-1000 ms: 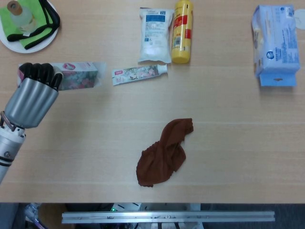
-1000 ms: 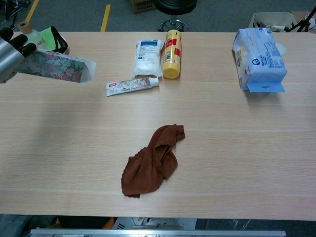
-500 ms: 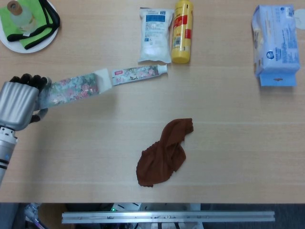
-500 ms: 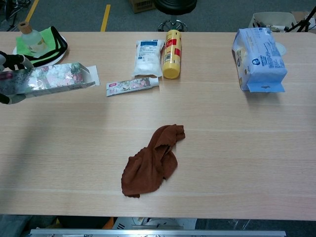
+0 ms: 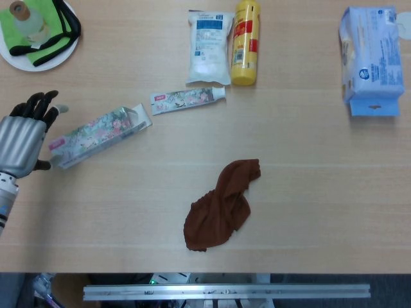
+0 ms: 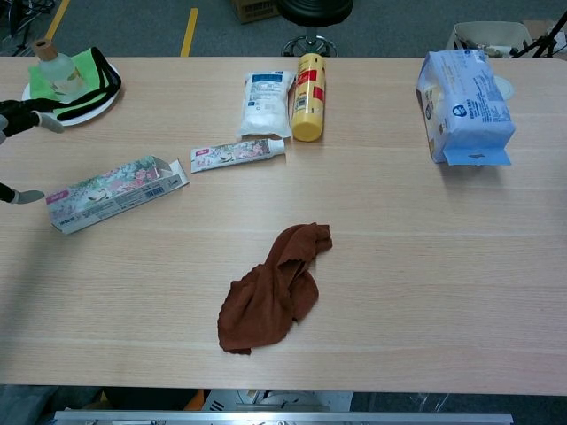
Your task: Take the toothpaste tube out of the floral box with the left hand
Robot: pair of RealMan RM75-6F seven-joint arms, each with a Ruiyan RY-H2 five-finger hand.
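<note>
The left hand (image 5: 24,138) sits at the left edge of the table (image 5: 308,186), fingers (image 5: 40,102) spread apart and holding nothing. In the chest view only the thumb and several fingers reach into frame; the rest of the hand is cut off. The thumb tip lies just beside the closed end of the box (image 5: 97,136), and whether they touch is hard to tell. The right hand shows in neither view.

The box lies flat and slanted, its open flap end toward the tube (image 5: 187,99). The tube lies on the table, outside the box, just beyond that flap, cap end pointing right, past the near end of the white pouch (image 5: 209,47). Whether flap and tube touch is unclear.

Beside the pouch lies a yellow bottle (image 5: 245,42), its top cut off by the frame in the head view. At far left a plate (image 5: 40,59) holds a green cloth (image 5: 15,27), a black strap and a small bottle (image 5: 27,17), partly cropped. A brown cloth (image 5: 221,205) lies crumpled mid-table, and a blue pack (image 5: 370,59) sits far right.
</note>
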